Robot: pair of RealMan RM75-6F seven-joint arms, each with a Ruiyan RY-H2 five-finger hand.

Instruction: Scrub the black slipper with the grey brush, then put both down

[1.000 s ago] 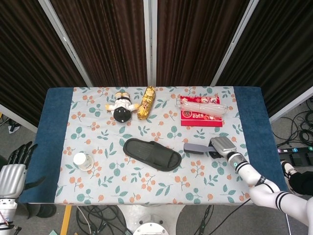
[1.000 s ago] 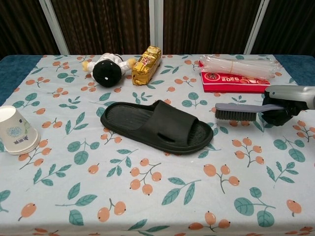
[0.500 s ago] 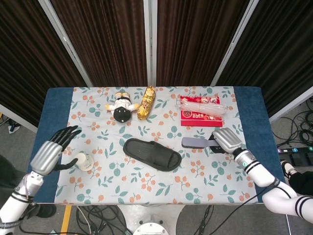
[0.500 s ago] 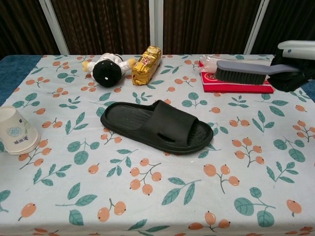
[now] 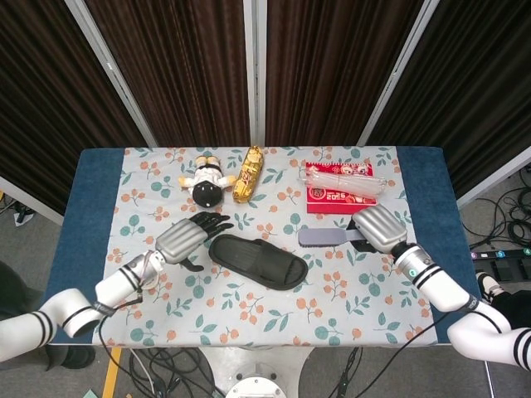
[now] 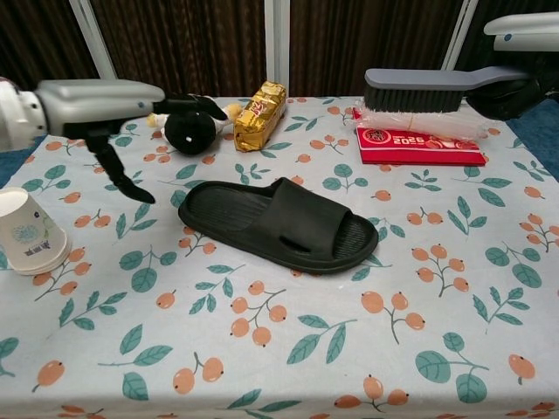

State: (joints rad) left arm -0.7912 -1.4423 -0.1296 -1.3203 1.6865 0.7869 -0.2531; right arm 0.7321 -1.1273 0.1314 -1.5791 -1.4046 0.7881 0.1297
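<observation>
From the head camera we see the slipper [image 5: 258,260] lying flat on the table [image 5: 91,207] near the middle of the cloth. Our left hand [image 5: 186,237] is at its 9 o'clock, just beside the heel end, fingers spread and holding nothing; we cannot tell whether a fingertip touches the rim. Our right hand [image 5: 377,229] sits at the slipper's 3 o'clock, well apart from it, and grips the handle of the brush [image 5: 328,239], whose head points toward 9 o'clock, between that hand and the slipper. A doll [image 5: 207,179] and a gold packet [image 5: 247,173] lie at the slipper's 12 o'clock, a red packet [image 5: 340,187] at 1 o'clock.

From the chest camera the slipper [image 6: 278,223] rests sole-down, untouched. Our left hand [image 6: 100,109] hangs above the cloth at the slipper's 10 o'clock, thumb pointing down, fingers apart, empty. The brush [image 6: 437,88] is held level in the air at 2 o'clock, bristles down, over the red packet [image 6: 419,142]. Our right hand [image 6: 521,61] clasps its handle at the frame's edge. A paper cup [image 6: 28,232] stands upside down at 9 o'clock.
</observation>
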